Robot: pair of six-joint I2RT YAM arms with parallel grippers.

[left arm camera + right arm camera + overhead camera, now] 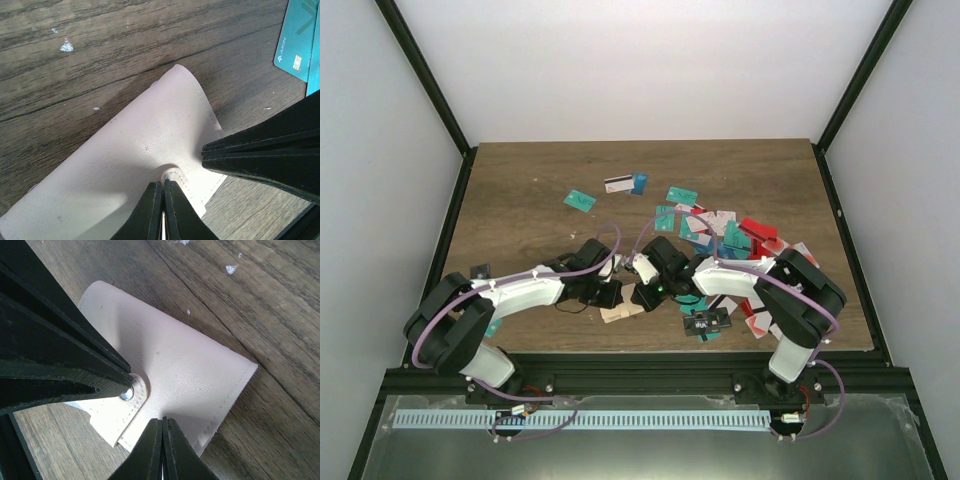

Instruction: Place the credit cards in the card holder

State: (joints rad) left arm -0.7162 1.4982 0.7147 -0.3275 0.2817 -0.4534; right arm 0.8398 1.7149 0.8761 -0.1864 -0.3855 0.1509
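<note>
The beige card holder (623,312) lies closed and flat on the wood near the front edge, between both arms. It fills the left wrist view (130,160) and the right wrist view (190,360). My left gripper (163,183) is shut, its tips resting on the rounded snap tab (173,175). My right gripper (162,421) is shut too, its tips down on the holder's flap beside the snap stud (126,393). Credit cards lie scattered behind and to the right: a teal one (580,200), a white striped one (617,184), and a mixed heap (728,236). Neither gripper holds a card.
A teal card (297,40) lies just beyond the holder. A black card (707,322) and red ones (757,229) lie by the right arm. The right gripper's fingers (260,150) crowd the left wrist view. The table's front edge (620,350) is close in front of the holder.
</note>
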